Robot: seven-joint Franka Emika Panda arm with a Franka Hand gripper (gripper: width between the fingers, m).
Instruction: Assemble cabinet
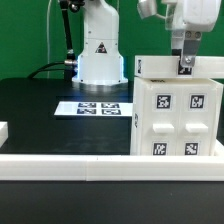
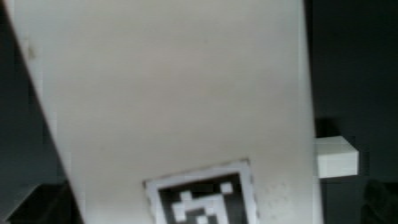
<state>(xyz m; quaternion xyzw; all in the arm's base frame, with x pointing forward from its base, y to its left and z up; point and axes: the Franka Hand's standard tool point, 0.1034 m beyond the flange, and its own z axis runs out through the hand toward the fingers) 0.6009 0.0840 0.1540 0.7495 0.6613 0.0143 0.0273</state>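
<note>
The cabinet (image 1: 178, 115) is a large white box at the exterior view's right front. Its near face carries four small tagged square panels. A flat white slab (image 1: 160, 66) lies on top of it, slightly offset. My gripper (image 1: 186, 62) hangs straight down from above, fingertips at the slab's top, by a small tag. In the wrist view a white surface (image 2: 169, 90) with one tag (image 2: 201, 198) fills most of the picture. My fingers are not clearly seen there, but they are open.
The marker board (image 1: 100, 107) lies flat on the black table in front of the arm's white base (image 1: 100, 50). A white rim (image 1: 60, 160) runs along the table's front. A small white block (image 2: 338, 155) shows beside the white surface in the wrist view.
</note>
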